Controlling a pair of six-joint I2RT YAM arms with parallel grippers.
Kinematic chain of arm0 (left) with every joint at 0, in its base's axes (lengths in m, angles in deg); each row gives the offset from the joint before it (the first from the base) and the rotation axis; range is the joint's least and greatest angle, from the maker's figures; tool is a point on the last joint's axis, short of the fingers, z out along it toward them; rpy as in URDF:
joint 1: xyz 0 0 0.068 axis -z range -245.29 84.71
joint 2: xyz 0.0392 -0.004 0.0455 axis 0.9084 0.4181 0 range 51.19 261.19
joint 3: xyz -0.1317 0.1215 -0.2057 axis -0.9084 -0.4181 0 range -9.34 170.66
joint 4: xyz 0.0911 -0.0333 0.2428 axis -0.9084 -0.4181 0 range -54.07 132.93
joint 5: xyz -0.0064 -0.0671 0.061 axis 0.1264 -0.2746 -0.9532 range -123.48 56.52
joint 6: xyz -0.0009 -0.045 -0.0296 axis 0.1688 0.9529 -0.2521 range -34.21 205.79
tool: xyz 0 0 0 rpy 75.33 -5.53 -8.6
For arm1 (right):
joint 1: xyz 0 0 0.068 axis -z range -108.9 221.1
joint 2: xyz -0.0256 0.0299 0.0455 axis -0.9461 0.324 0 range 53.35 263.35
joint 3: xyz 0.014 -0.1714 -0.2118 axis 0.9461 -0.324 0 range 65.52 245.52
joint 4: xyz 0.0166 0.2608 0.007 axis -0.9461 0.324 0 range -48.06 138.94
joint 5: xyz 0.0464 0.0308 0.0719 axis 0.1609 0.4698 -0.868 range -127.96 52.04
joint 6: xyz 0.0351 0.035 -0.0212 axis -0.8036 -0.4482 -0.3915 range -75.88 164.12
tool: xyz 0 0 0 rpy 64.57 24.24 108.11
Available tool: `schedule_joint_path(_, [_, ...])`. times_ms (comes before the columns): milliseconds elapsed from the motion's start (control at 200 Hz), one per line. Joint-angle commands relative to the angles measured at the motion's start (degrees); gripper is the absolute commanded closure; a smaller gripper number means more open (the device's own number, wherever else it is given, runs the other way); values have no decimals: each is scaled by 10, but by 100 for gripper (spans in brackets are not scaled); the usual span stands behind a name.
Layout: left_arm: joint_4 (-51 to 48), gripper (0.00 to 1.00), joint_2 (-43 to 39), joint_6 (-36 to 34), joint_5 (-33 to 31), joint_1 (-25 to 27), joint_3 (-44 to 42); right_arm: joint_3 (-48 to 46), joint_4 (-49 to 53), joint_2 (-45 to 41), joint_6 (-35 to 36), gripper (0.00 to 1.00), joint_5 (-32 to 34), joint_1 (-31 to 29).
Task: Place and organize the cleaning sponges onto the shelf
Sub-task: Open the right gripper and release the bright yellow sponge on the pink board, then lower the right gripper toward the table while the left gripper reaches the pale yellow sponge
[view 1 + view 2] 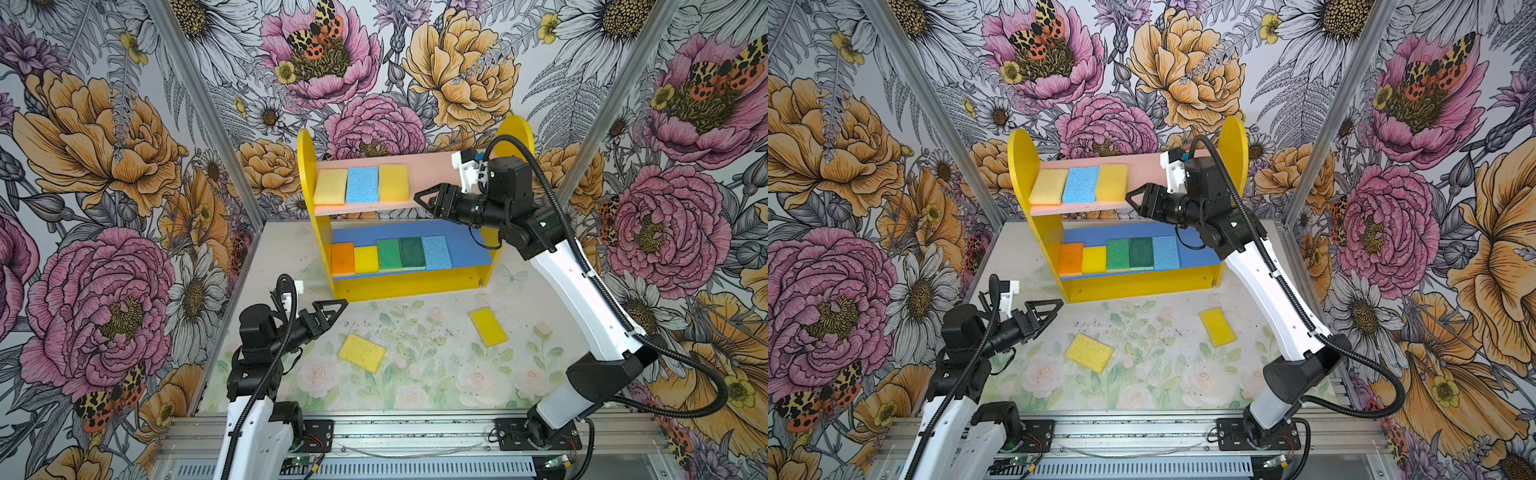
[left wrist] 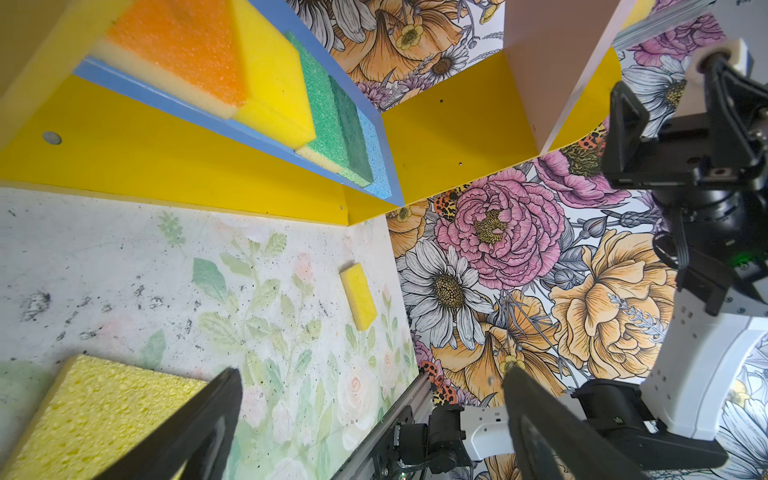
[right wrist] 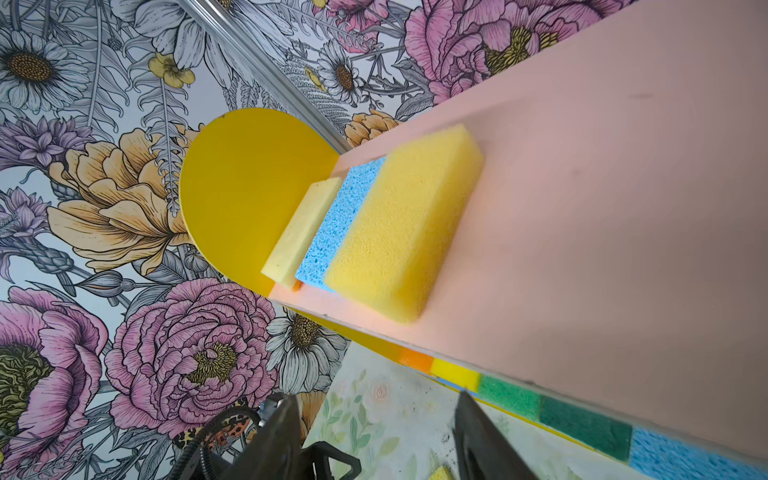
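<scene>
Right wrist view: right fingers [image 3: 278, 440] spread, empty, by the shelf [image 3: 582, 187] — left fingers [image 2: 199, 428] spread wide, empty too.

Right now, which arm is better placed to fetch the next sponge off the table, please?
Left: the open left hand hovers near the porous yellow sponge; the right hand is up at the shelf.

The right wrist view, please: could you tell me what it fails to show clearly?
- Row of coloured foam sponges: only front edges show beneath the pink wooden upper board.
- Light blue porous sponge: partly hidden behind the thick yellow foam sponge.
- Loose yellow sponge on the table: cut by the bottom edge.
- Right claw: only fingertips in frame.
</scene>
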Motion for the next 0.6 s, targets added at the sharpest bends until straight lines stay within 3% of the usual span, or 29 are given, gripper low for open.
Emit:
schedule_joint_path(0, [-45,1,5,-20,-39,23,18,-51,-1,-55,36,39,21,2])
schedule_joint_path(185, [-142,1,-13,-18,-175,124,20,-195,2,-154,52,38,28,2])
schedule_joint_path(450, [-201,1,-18,92,-317,242,-35,-445,12,-288,14,38,34,-1])
schedule_joint_path(595, [-206,1,10,154,-375,286,-58,-534,10,-298,-2,38,39,-13])
